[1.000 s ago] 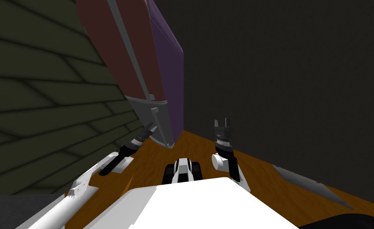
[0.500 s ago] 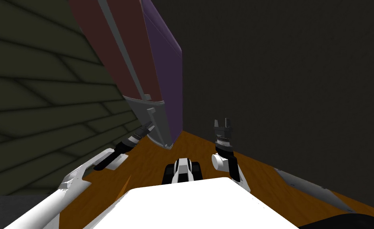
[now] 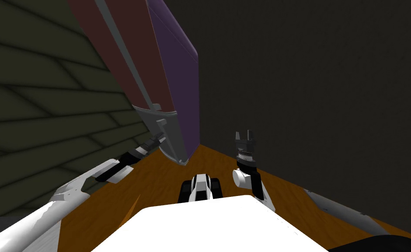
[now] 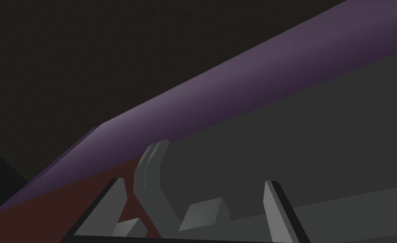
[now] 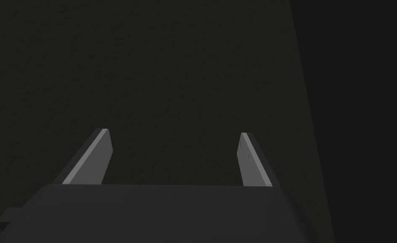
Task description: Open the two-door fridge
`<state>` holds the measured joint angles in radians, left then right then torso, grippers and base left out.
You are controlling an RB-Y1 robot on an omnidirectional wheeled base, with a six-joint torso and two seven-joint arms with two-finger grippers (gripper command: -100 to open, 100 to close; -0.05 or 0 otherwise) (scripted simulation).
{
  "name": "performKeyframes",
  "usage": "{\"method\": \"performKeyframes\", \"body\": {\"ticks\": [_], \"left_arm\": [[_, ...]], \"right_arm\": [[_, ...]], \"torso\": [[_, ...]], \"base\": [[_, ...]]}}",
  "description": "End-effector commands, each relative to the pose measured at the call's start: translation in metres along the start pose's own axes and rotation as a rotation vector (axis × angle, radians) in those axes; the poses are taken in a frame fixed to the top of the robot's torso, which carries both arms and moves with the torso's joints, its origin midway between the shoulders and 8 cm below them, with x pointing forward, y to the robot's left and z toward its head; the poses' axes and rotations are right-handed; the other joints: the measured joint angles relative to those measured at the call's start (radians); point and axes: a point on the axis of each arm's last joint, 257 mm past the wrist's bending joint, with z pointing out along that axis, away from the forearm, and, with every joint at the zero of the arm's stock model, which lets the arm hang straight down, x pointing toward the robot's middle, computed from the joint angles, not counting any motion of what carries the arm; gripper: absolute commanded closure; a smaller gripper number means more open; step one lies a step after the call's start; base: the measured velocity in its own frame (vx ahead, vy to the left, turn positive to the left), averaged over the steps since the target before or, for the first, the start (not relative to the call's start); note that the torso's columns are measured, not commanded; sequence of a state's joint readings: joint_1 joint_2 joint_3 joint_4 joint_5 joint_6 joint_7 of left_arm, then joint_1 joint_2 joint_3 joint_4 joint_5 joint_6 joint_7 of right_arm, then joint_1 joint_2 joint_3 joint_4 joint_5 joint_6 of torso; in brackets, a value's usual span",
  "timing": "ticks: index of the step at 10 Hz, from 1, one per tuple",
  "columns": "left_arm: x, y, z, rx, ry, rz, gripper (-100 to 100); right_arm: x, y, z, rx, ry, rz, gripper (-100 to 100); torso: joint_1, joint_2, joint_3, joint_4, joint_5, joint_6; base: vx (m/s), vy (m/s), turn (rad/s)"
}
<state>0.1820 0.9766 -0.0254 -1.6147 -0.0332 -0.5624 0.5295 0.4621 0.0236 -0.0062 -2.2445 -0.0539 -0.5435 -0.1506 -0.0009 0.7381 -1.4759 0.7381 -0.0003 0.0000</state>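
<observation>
Op: Where's the fridge (image 3: 165,65)?

Obs: Straight ahead of your left fingers (image 3: 160,140). Dark red upper door (image 3: 130,57), grey lower door (image 3: 174,135), purple side panel. The left fingers sit at the seam where the two doors meet.

Op: Finger state?

Obs: The left fingers are apart and clamped on nothing. A grey handle (image 4: 151,168) stands between them, much nearer one finger than the other. Its curved end lies just past the fingertips, and small grey mount blocks sit close to the gripper body. The right fingers (image 5: 252,162) are also apart and empty, well off to the side, facing a dark wall (image 3: 309,87).

Op: So close and pull?

Obs: Careful. You're off-centre, so one finger would likely meet the bar first and shove it instead of squeezing it. You're also near the bar's end, and a pull there could slide the fingers off the curve.

Op: Anything else?

Obs: Two handle ends sit close together at that seam. I can't tell which door this bar belongs to, so you may open the one you didn't intend. Once it's clamped, pull along the door's arc. A straight pull would probably twist the bar out of the fingers. The swinging door could also meet your left forearm, which lies low over the floor (image 3: 165,183).
</observation>
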Motion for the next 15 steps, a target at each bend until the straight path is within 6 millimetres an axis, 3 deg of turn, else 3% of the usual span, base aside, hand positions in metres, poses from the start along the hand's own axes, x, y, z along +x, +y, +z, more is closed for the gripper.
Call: {"method": "performKeyframes", "body": {"ticks": [1, 2, 3, 4, 6, 8, 10, 12, 13, 14, 15], "left_arm": [[-0.031, 0.008, -0.002, -0.055, -0.005, 0.031, -100], [-0.033, 0.008, -0.003, -0.059, -0.002, 0.039, -100], [-0.053, 0.011, -0.004, -0.087, -0.01, 0.055, -100], [-0.056, 0.012, -0.005, -0.095, -0.01, 0.063, -100], [-0.095, 0.012, -0.007, -0.142, -0.036, 0.092, -100], [-0.104, 0.013, -0.011, -0.161, -0.037, 0.114, -100], [-0.151, 0.01, -0.018, -0.214, -0.079, 0.151, -100], [-0.154, 0.007, -0.017, -0.218, -0.075, 0.165, -100], [-0.178, 0.001, -0.021, -0.241, -0.097, 0.188, -100], [-0.178, 0.0, -0.021, -0.242, -0.096, 0.19, -100], [-0.201, -0.007, -0.025, -0.262, -0.119, 0.212, -100]], "right_arm": [[0.0, 0.0, 0.0, 0.0, 0.0, 0.0, 0], [0.0, 0.0, 0.0, 0.0, 0.0, 0.0, 0], [0.0, 0.0, 0.0, 0.0, 0.0, 0.0, 0], [0.0, 0.0, 0.0, 0.0, 0.0, 0.0, 0], [0.0, 0.0, 0.0, 0.0, 0.0, 0.0, 0], [0.0, 0.0, 0.0, 0.0, 0.0, 0.0, 0], [0.0, 0.0, 0.0, 0.0, 0.0, 0.0, 0], [0.0, 0.0, 0.0, 0.0, 0.0, 0.0, 0], [0.0, 0.0, 0.0, 0.0, 0.0, 0.0, 0], [0.0, 0.0, 0.0, 0.0, 0.0, 0.0, 0], [0.0, 0.0, 0.0, 0.0, 0.0, 0.0, 0]], "torso": [[0.001, 0.0, 0.0, 0.0, 0.0, 0.0], [0.001, -0.001, 0.0, 0.0, 0.0, 0.0], [0.002, 0.0, 0.0, 0.0, 0.001, 0.0], [0.001, 0.0, 0.0, 0.0, 0.0, 0.0], [0.0, 0.0, 0.0, 0.0, 0.0, 0.0], [0.001, 0.0, 0.0, 0.0, 0.0, 0.0], [0.004, 0.0, 0.0, 0.0, 0.001, 0.0], [-0.001, -0.001, -0.001, 0.001, -0.002, 0.001], [0.002, 0.0, -0.001, 0.002, -0.001, 0.003], [0.001, -0.002, -0.001, 0.001, -0.001, 0.002], [0.001, -0.003, -0.002, 0.001, -0.001, 0.002]], "base": [[0.054, -0.094, 0.022], [0.037, -0.074, 0.026], [0.039, -0.08, 0.029], [0.038, -0.083, 0.013], [0.046, -0.123, 0.038], [0.04, -0.071, 0.006], [0.05, -0.078, 0.032], [0.022, -0.076, 0.022], [0.016, -0.053, 0.005], [0.025, -0.054, 0.021], [0.043, -0.059, 0.033]]}}
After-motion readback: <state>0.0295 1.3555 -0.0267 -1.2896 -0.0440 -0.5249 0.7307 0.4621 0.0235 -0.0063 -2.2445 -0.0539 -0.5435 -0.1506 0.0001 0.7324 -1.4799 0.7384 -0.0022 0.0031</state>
